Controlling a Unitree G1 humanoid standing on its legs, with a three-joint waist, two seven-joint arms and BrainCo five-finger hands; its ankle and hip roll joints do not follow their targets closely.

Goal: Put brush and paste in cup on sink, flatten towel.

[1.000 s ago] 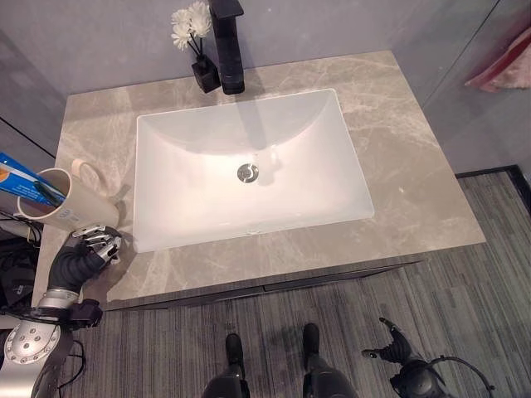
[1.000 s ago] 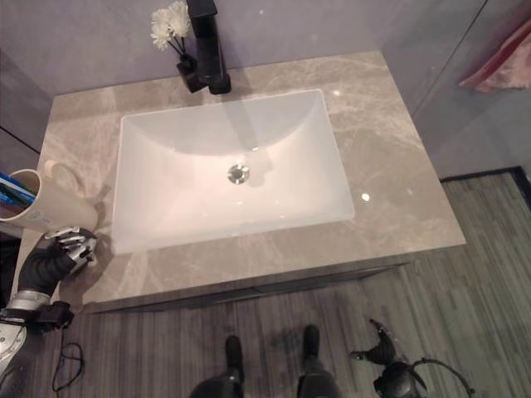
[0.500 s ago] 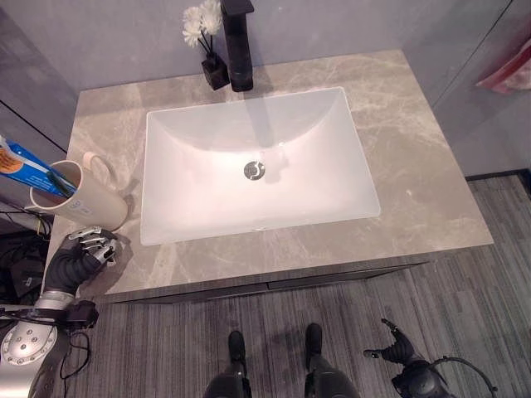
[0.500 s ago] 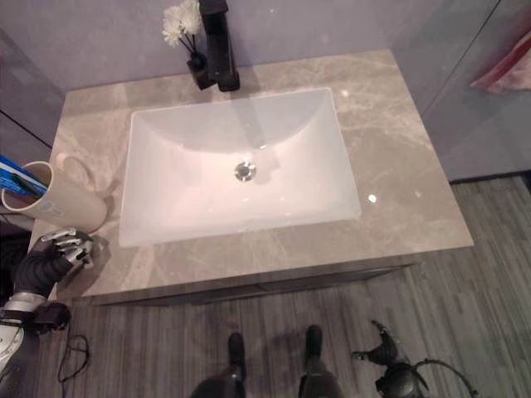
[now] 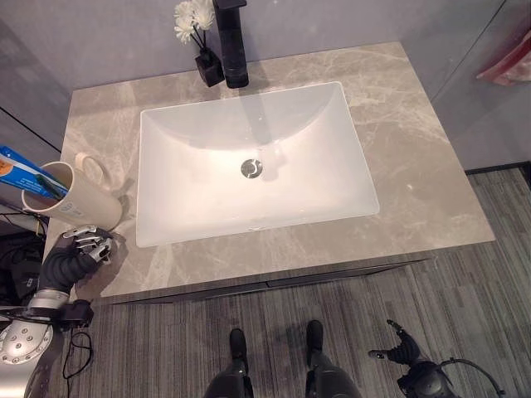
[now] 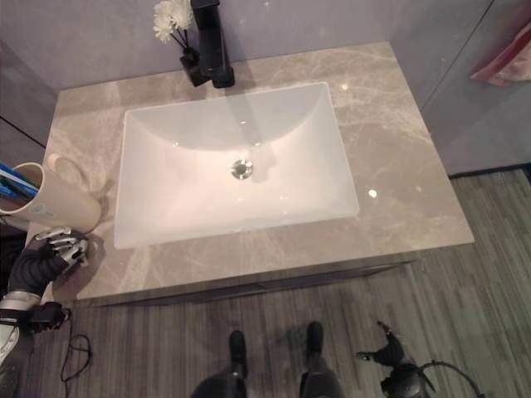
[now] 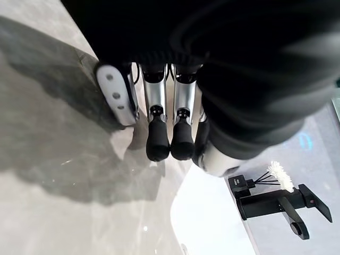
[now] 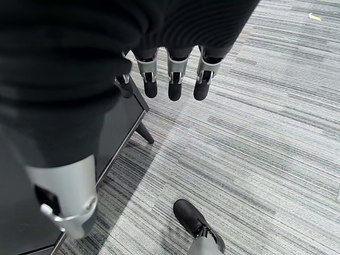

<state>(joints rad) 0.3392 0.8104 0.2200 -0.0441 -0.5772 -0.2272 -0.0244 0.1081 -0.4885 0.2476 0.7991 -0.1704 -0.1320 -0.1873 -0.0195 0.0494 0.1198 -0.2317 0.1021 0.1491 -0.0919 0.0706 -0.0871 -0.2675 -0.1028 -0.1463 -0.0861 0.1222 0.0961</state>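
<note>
- Two items, brush (image 5: 43, 187) and paste (image 5: 18, 164), stood in your cup (image 5: 73, 198) on the counter (image 5: 415, 166), left of the sink (image 5: 253, 162).
- Your left hand (image 5: 85, 246) hung with fingers closed just beside the cup.
- Your right hand (image 8: 171, 79) hung relaxed above the floor (image 8: 265, 133).

- Bright, soft light from above on the white sink (image 5: 253, 162), with small shiny spots in the bowl.
- Tiny glare dots on the grey desk (image 6: 398, 157).
- Dark shadow from the tap (image 5: 231, 41) across the bowl.
- Blurry dark left hand (image 7: 164, 127) up close, shadow under it.
</note>
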